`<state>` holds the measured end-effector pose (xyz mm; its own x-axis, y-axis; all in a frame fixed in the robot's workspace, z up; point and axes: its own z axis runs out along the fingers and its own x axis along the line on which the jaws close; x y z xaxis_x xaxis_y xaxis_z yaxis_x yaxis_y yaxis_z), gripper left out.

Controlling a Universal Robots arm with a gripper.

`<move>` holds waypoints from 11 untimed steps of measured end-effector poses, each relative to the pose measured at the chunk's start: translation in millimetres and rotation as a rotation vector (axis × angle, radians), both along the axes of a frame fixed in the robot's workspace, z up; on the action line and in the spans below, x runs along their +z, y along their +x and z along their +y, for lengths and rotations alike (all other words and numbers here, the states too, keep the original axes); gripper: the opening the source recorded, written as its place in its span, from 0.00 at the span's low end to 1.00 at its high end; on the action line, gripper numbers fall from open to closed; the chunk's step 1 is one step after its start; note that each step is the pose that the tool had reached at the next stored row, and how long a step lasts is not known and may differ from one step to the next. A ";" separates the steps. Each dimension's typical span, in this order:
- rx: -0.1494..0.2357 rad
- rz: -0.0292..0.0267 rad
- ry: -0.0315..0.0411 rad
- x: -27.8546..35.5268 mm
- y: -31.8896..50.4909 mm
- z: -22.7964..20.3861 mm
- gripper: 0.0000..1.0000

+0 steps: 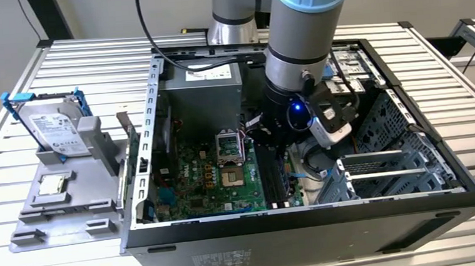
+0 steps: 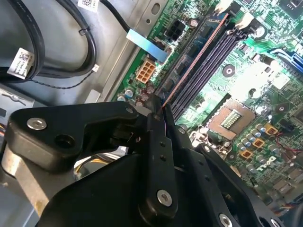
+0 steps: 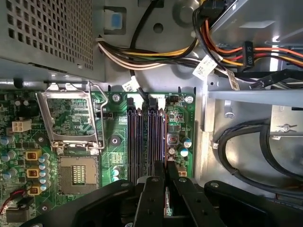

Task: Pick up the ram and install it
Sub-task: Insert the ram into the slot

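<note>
The gripper [image 1: 273, 144] is down inside the open computer case [image 1: 312, 244], over the right-hand part of the green motherboard [image 1: 199, 186] as the exterior view shows it. In both wrist views its black fingers [image 3: 151, 198] are drawn close together and clamped on the ram stick [image 2: 191, 61], which stands on edge between them and shows as a thin brownish strip. The stick runs in line with the dark memory slots [image 3: 142, 142], just beside them on the side away from the processor socket [image 3: 78, 175]. Whether it is seated in a slot cannot be told.

In the exterior view the socket lies at about eight o'clock from the gripper, and the grey power supply [image 1: 204, 85] at about eleven o'clock. The arm [image 1: 298, 47] rises from the gripper toward twelve o'clock. A perforated metal drive cage [image 1: 382, 160] stands at about four o'clock, inside the case. A bundle of coloured wires [image 3: 156, 54] crosses the case wall near the far end of the slots.

Outside the case, at nine o'clock, the exterior view's left, a hard drive [image 1: 53, 130] stands upright in a grey holder [image 1: 66, 201] on the slatted metal table [image 1: 74, 63].
</note>
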<state>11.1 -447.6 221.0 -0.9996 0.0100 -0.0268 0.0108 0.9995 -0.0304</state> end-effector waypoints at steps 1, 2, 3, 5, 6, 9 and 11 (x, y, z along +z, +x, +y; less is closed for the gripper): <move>0.000 -0.0001 0.0003 -0.4 0.0 0.0 0.00; 0.000 -0.0001 0.0001 -0.5 0.0 0.0 0.00; 0.000 -0.0001 0.0001 -0.4 0.0 0.0 0.00; 0.000 -0.0001 0.0003 -0.6 -0.3 -0.2 0.00; 0.000 -0.0001 0.0003 -0.6 -0.5 -0.2 0.00; 0.000 -0.0001 0.0003 -0.5 -0.6 -0.8 0.00; 0.000 -0.0001 0.0002 -0.5 -0.7 -1.0 0.00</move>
<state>10.4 -448.6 220.5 -0.9996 0.0101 -0.0268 0.0109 0.9995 -0.0302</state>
